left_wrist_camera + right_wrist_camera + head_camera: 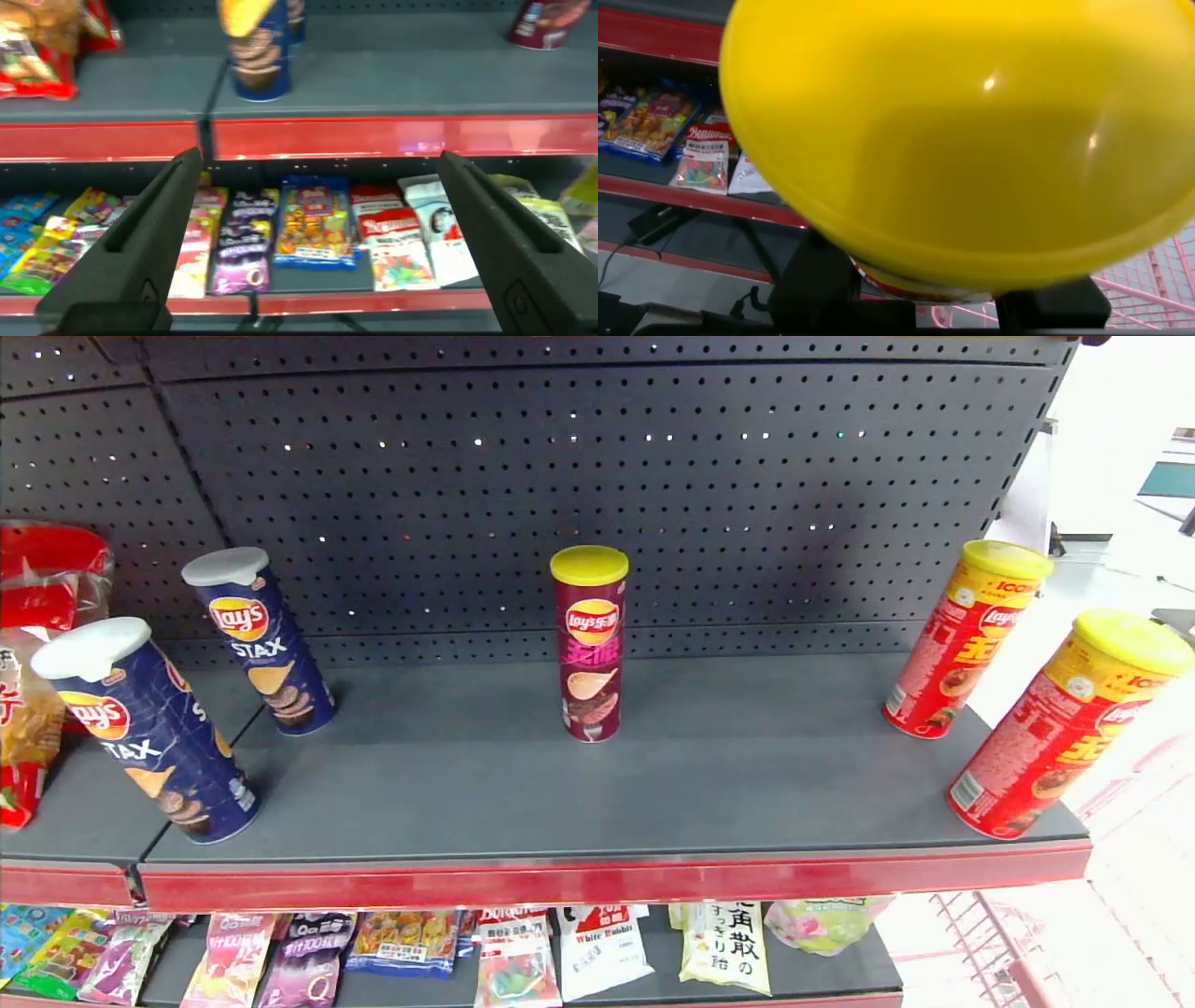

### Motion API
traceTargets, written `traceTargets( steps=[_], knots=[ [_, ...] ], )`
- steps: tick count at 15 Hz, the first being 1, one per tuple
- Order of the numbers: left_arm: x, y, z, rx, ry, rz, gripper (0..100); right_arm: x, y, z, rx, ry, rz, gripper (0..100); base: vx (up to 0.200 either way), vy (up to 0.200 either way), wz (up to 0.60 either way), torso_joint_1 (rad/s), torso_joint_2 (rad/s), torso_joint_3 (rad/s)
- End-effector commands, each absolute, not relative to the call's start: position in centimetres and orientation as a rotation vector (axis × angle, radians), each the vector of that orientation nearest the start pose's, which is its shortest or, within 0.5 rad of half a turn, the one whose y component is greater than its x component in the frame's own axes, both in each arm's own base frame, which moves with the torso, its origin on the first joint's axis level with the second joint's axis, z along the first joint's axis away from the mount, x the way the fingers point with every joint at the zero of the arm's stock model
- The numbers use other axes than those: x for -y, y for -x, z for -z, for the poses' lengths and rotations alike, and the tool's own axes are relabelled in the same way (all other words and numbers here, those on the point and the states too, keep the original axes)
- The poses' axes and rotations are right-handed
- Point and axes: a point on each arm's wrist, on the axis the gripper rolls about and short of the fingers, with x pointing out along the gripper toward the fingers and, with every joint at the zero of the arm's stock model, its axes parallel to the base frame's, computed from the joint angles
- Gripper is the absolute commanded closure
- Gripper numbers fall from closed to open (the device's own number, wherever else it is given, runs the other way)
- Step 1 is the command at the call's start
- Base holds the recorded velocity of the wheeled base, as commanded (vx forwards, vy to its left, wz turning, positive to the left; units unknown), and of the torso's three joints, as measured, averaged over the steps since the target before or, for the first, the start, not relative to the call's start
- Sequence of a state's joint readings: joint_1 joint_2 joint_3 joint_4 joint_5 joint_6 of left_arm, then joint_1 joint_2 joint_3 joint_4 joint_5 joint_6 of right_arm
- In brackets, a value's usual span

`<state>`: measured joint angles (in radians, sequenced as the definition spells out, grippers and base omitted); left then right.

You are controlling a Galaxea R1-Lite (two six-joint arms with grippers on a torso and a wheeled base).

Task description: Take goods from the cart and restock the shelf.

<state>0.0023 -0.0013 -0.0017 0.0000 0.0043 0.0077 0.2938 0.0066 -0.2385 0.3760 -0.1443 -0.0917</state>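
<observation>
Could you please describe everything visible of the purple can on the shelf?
The purple can is a tall tube with a yellow lid and a glossy printed wrap picturing crisps. It stands upright midway along the grey shelf, near the pegboard back; only the shelf touches it.

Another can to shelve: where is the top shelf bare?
Two bare patches on the top shelf: between the blue cans and the maroon can, and between the maroon can and the red cans. Crowded: the bags at the left end and the lower shelf.
</observation>
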Motion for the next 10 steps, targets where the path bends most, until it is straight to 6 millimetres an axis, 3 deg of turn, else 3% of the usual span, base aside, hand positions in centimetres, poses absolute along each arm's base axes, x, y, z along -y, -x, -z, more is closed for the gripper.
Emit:
traceTargets(
  steps=[1, 10],
  knots=[
    [0.00, 2.29, -7.59, 0.002, -0.008, -0.008, 0, 1.63, 4.29, -9.99, -0.137, 0.124, -0.158, 100, 0.000, 0.200, 0.00, 0.002, 0.00, 0.007],
    [-0.01, 2.17, -7.62, -0.014, -0.006, -0.006, 0, 1.49, 4.23, -9.63, -0.141, 0.121, -0.221, 100, 0.000, 0.000, 0.00, 0.000, 0.00, 0.000]
  ],
)
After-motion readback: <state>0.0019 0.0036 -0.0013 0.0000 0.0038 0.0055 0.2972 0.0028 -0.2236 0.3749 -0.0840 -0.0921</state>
